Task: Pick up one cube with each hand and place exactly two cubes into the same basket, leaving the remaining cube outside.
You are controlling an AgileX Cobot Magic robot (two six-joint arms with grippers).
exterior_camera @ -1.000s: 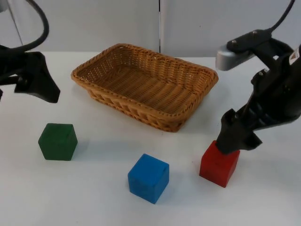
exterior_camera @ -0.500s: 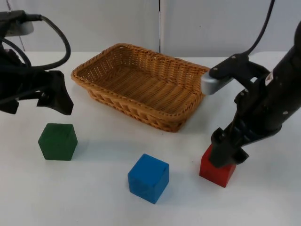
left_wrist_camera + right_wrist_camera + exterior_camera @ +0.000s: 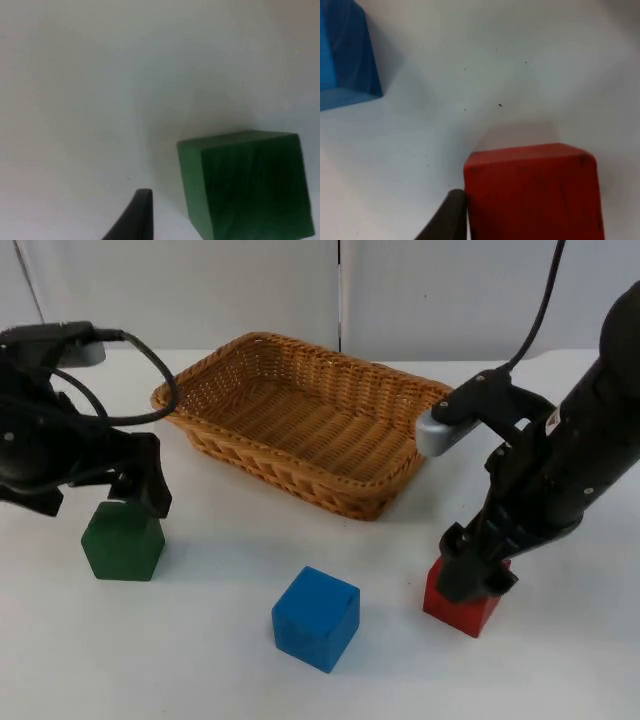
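The green cube (image 3: 123, 542) sits at the table's left, and my left gripper (image 3: 132, 502) hangs open just above its far edge. In the left wrist view a black fingertip (image 3: 137, 216) stands beside the green cube (image 3: 247, 185) with a gap between them. My right gripper (image 3: 476, 578) is low over the red cube (image 3: 460, 606) at the right, open, with its fingers down around the cube's top. Its fingertip (image 3: 451, 216) lies against the side of the red cube (image 3: 532, 192). The blue cube (image 3: 316, 618) rests alone at front centre. The wicker basket (image 3: 262, 466) holds nothing.
The basket stands at the back centre of the white table, between the two arms. The blue cube (image 3: 342, 55) lies a short way from the red one. A grey partition wall (image 3: 250, 285) closes the table's far side.
The left arm has swung in from the left edge and come down to the green cube. The right arm has lowered and shifted left onto the red cube. No cube has moved.
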